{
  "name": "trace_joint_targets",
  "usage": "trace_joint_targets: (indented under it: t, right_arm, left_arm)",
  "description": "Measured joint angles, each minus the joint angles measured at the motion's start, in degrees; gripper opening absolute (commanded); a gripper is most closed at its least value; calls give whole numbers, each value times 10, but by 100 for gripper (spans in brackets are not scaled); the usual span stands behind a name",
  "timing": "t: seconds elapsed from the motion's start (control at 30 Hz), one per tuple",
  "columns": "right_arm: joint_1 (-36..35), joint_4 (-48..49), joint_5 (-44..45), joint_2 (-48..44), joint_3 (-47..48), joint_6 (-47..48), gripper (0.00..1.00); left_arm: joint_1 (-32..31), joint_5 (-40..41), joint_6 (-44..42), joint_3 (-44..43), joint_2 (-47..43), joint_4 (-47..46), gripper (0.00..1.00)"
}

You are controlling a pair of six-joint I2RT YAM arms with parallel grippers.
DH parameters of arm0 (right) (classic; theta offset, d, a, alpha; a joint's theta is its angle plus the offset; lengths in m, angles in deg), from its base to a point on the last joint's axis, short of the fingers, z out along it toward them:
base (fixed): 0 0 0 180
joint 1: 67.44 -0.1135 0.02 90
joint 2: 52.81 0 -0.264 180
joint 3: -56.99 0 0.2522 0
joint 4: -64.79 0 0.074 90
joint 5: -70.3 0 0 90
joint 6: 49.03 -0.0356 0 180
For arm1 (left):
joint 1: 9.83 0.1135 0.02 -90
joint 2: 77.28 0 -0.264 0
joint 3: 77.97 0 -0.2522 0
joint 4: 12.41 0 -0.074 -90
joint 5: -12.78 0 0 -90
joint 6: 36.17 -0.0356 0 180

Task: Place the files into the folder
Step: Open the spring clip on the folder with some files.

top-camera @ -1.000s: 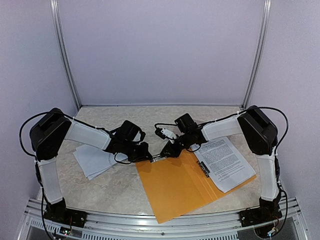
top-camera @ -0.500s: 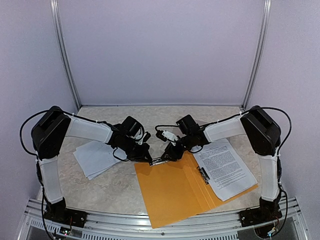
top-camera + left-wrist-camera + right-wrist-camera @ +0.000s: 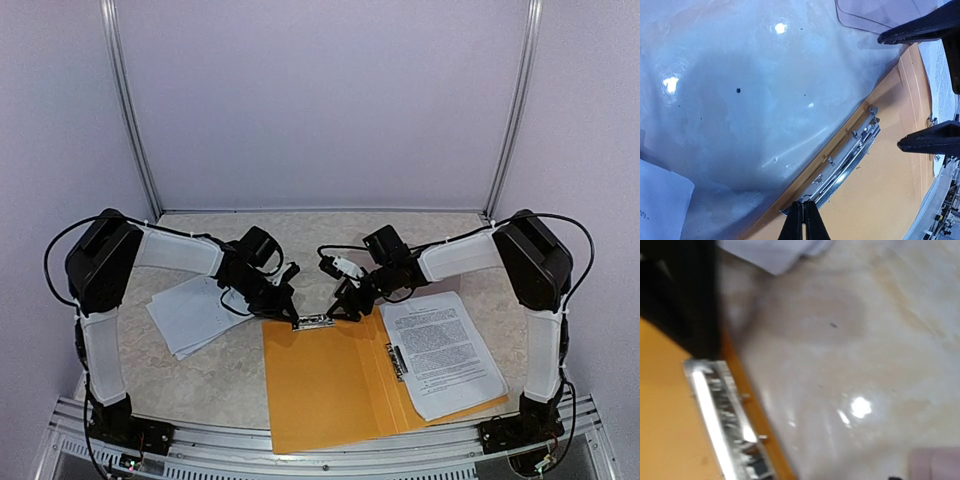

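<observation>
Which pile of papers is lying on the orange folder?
The printed pile on the right; it rests on the folder's right flap. The other pile lies on the table, left.

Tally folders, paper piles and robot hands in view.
Orange folder: 1
White paper piles: 2
Robot hands, left hand and right hand: 2
Total: 5

Matt card folder, shiny metal clip
</observation>
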Motion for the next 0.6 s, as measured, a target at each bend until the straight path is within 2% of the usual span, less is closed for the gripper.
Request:
trace_joint_targets:
  t: [0.23, 0.6]
  right_arm:
    - [0, 2, -42, 0, 0, 25, 70]
    - [0, -4, -48, 23, 26, 56, 68]
  left_arm:
    - [16, -15, -47, -38, 24, 21, 0]
    - [38, -53, -87, -65, 46, 30, 0]
